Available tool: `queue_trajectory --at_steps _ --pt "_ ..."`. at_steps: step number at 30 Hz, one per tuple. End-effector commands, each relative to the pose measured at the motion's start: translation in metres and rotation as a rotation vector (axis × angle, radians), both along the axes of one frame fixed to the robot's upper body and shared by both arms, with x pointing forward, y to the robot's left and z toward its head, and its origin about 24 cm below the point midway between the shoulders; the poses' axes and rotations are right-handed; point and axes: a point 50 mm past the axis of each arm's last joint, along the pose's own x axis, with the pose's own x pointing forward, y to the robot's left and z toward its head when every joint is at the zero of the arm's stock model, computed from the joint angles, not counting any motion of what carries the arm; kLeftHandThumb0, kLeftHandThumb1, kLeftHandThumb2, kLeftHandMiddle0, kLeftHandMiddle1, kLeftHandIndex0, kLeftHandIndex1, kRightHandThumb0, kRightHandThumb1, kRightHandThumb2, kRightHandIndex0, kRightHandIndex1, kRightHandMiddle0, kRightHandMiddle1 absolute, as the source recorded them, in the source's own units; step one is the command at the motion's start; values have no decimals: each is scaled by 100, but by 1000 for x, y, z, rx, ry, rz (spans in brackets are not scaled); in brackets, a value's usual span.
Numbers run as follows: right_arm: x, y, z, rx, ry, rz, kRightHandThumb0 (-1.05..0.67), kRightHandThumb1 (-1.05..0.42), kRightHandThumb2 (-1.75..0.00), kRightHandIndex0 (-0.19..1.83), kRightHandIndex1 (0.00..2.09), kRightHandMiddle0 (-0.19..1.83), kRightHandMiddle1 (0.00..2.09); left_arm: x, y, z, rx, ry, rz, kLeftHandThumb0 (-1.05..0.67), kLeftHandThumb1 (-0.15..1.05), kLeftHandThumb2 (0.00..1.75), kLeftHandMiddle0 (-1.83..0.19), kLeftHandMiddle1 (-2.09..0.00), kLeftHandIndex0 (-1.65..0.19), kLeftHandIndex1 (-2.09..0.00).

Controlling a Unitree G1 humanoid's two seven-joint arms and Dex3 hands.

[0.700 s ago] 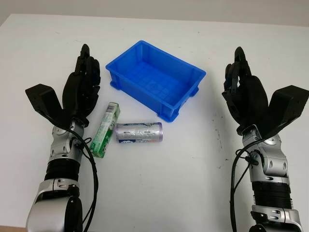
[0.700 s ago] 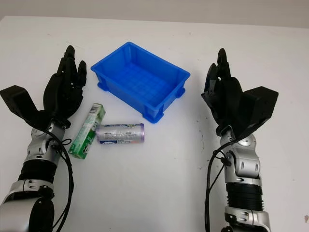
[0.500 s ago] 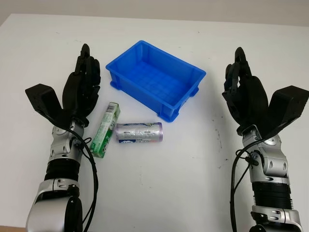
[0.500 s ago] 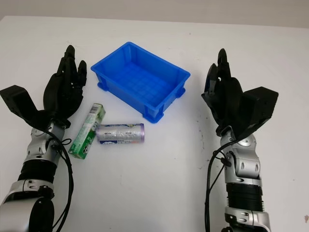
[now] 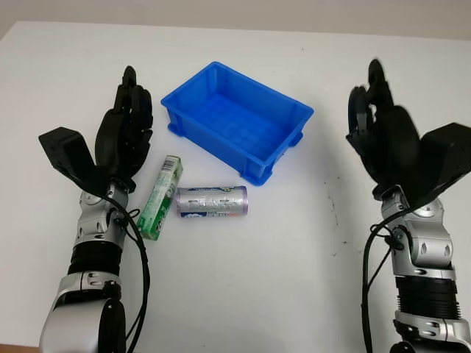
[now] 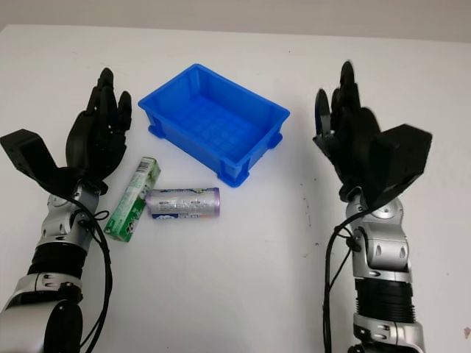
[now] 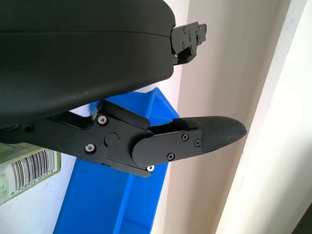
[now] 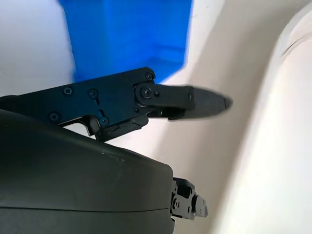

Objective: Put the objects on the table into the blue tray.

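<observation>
An empty blue tray (image 5: 237, 118) stands at the middle back of the white table. In front of it lies a silver and purple can (image 5: 212, 201) on its side. A green pack (image 5: 160, 196) lies just left of the can, lengthwise. My left hand (image 5: 126, 126) is open, held up to the left of the pack and the tray. My right hand (image 5: 379, 121) is open, raised to the right of the tray. The left wrist view catches the tray (image 7: 112, 204) and a corner of the green pack (image 7: 27, 168).
The white table (image 5: 265, 265) stretches bare in front of the can and between the two arms. A pale wall runs along the table's far edge (image 5: 221, 26).
My right hand has risen and turned a little. The left hand, the can, the pack and the tray have stayed put.
</observation>
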Motion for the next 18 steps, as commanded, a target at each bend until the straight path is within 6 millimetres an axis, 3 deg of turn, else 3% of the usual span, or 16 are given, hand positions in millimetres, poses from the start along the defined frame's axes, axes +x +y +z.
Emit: queue_trajectory --at_steps 1,3,5,11,18 --pt "-9 11 20 -46 -76 45 -59 -99 -8 -2 9 -5 12 -3 3 0 2 -8 13 -77 105 57 19 0 19 0" --pt "-16 20 30 -76 -105 87 -55 -92 -5 0 11 -14 39 -4 3 0 4 -8 10 -76 105 58 19 0 19 0" --pt "-21 28 35 -120 -130 130 -54 -89 -4 2 12 -18 54 -4 3 -1 6 -3 7 -76 105 58 19 0 19 0" --pt "-30 50 36 -291 -155 229 -55 -80 -2 9 17 -19 71 -3 4 0 12 -1 3 -77 105 57 19 0 19 0" --pt "-32 73 34 -511 -181 310 -71 -72 -4 19 28 -19 101 -1 5 2 19 -7 13 -77 105 57 19 0 19 0"
